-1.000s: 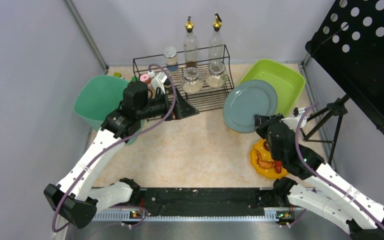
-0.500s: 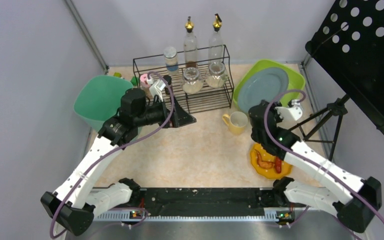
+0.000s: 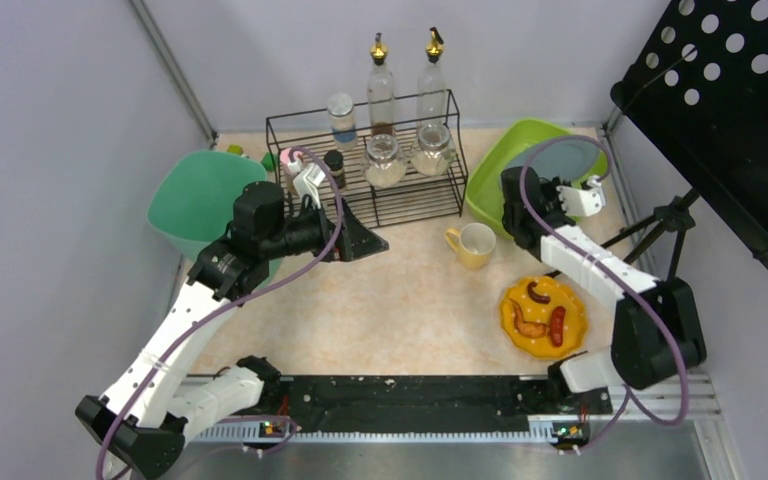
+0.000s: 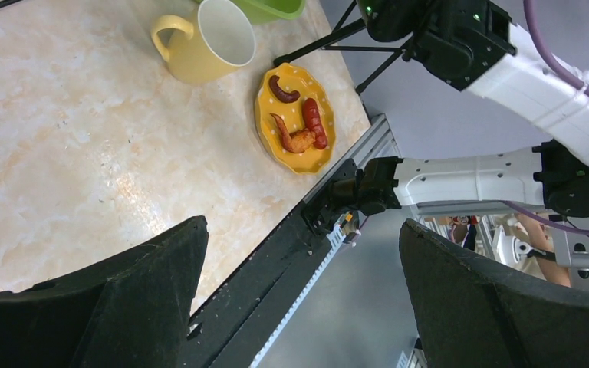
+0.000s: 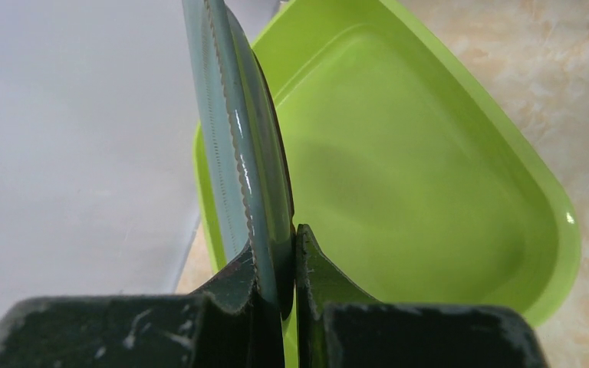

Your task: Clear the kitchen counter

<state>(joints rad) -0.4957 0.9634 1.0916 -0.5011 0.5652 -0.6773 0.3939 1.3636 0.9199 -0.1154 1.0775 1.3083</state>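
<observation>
Grey-green plate (image 5: 238, 115) pinched edgewise by right tool (image 5: 284, 264) over lime tub (image 5: 429, 192), far right of beige table (image 3: 400, 290); left tool (image 4: 303, 224) spread above it.

The counter (image 3: 400, 290) was cream-beige, marbled with faint orange clouds. My left fingers (image 4: 123, 307) were matt black; my right fingers (image 5: 399, 333) were black too, flecked with pale scuffs. The plate (image 5: 238, 138) was a glossy grey-teal and the tub (image 5: 414, 176) lime green. The mug (image 3: 473, 244) was yellow, white inside. The dish (image 3: 572, 300) was orange-yellow, its sausages (image 3: 557, 326) red and brown. The bin (image 3: 195, 200) was mint green and the wire rack (image 3: 410, 200) black.
</observation>
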